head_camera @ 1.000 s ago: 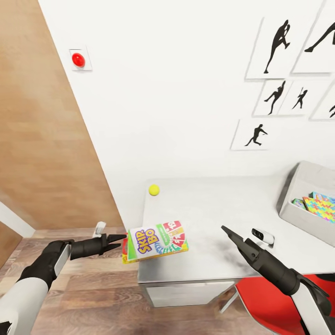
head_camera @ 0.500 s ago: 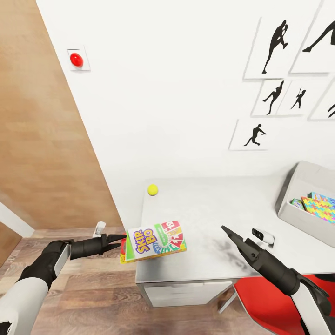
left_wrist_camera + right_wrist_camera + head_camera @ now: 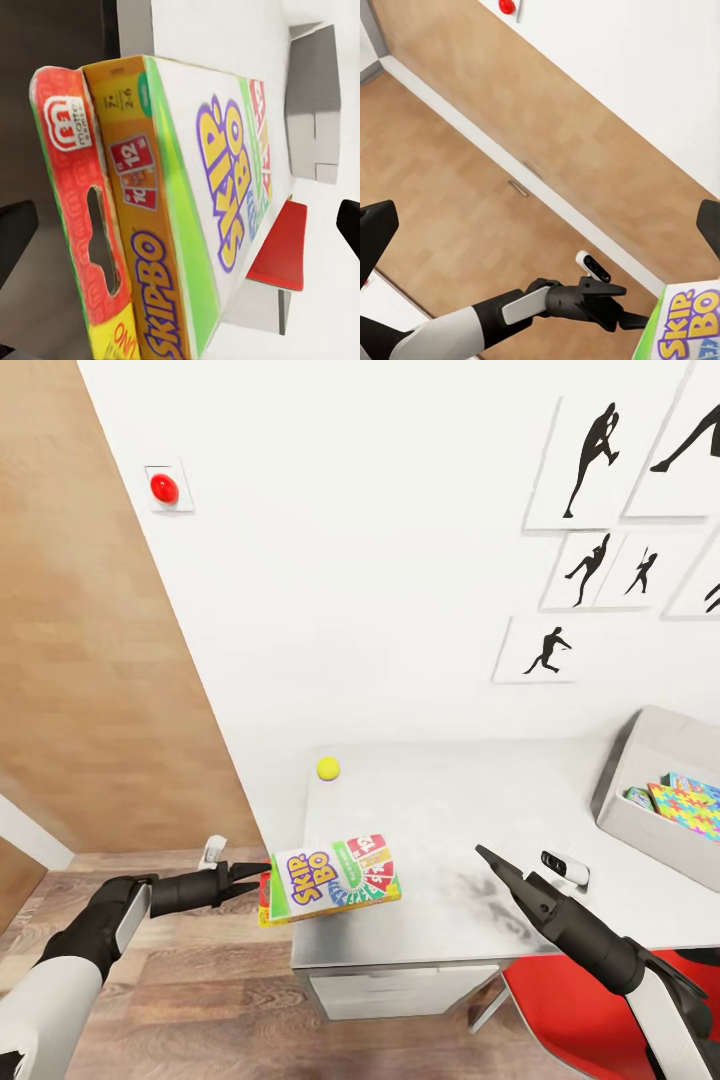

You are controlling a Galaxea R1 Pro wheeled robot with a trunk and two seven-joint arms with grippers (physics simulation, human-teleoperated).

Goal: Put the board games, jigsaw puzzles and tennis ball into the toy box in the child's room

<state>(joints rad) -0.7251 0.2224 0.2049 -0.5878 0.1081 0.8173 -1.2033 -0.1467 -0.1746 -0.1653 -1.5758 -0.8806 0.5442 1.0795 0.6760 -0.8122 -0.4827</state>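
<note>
Near the Skip-Bo box (image 3: 335,879), left fingers (image 3: 255,869) reach towards the table (image 3: 470,800).

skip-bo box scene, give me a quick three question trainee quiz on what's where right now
1. True or false: the left hand holds the Skip-Bo box by one end.
2. Which sits nearest the table's far left corner? A) tennis ball B) toy box C) red chair
3. Fill in: the colourful jigsaw puzzles lie inside the ____.

Key: 1 false; 2 A; 3 toy box. The right hand hovers open above the table, holding nothing.
</note>
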